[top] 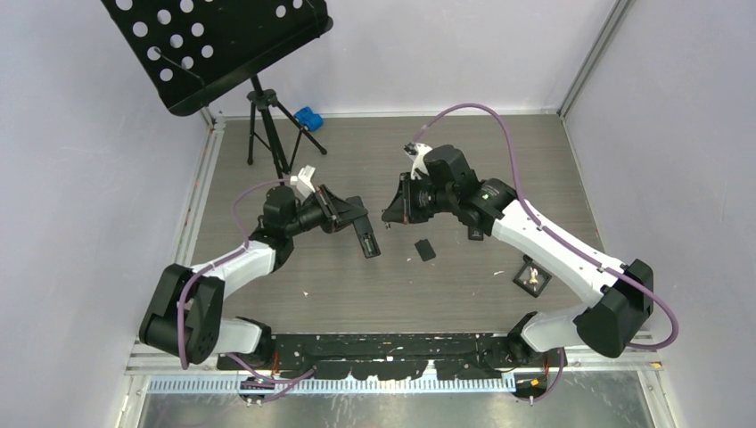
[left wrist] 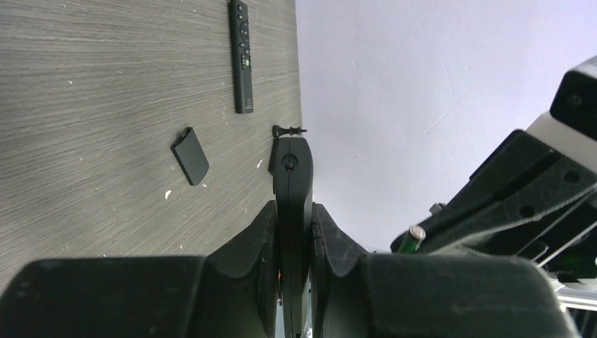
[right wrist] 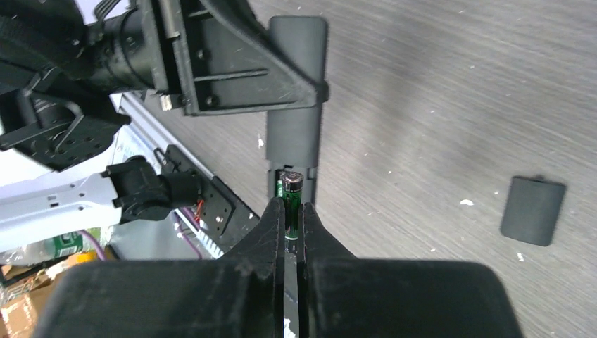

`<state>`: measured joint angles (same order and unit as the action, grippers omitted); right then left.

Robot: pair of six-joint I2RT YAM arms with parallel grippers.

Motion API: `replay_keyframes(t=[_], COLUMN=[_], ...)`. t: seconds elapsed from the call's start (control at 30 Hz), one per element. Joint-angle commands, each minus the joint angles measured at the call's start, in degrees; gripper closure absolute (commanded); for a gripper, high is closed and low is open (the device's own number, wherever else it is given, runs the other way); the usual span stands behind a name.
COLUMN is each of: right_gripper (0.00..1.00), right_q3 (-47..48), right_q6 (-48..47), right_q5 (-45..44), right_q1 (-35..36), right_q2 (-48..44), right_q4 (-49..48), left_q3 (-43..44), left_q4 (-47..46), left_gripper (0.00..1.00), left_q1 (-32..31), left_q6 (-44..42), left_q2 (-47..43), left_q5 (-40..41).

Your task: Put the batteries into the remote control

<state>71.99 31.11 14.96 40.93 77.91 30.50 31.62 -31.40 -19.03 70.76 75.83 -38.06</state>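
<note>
Pinched tight in my right gripper (right wrist: 290,210) is the dark green battery (right wrist: 291,190), its tip still short of the open bay of the remote control (right wrist: 294,134). My left gripper (left wrist: 293,215) is clamped shut on that remote control, and from the right wrist one of its fingers crosses the remote's back above the bay, covering that stretch. Further out, the flat black cover (right wrist: 533,210) lies alone on the table (left wrist: 105,105). A second remote (left wrist: 241,56) lies beyond it, buttons up.
</note>
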Motion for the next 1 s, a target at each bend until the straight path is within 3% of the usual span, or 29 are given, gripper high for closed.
replay_keyframes(t=[0.0,0.57,0.97], right_gripper=[0.99,0.94,0.77], right_q3=[1.04,8.3,9.05], right_q6=[2.84,-0.59,-0.64], right_q5=[1.92,-10.02,-8.62], right_q1=[2.71,9.87,10.23], right_q2=[-0.11,8.06,8.52], right_q4=[-0.84,8.41,9.32], left_q3=[-1.17,-2.9,-2.97], left_q4=[-9.88,-15.46,-16.5], left_gripper=[1.0,1.0,1.0], left_q1=[-0.14,-0.13,-0.13], left_q6=[5.12,9.16,9.58], left_q2=[0.85,2.84,3.6], left_q5=[0.53,0.45,0.44])
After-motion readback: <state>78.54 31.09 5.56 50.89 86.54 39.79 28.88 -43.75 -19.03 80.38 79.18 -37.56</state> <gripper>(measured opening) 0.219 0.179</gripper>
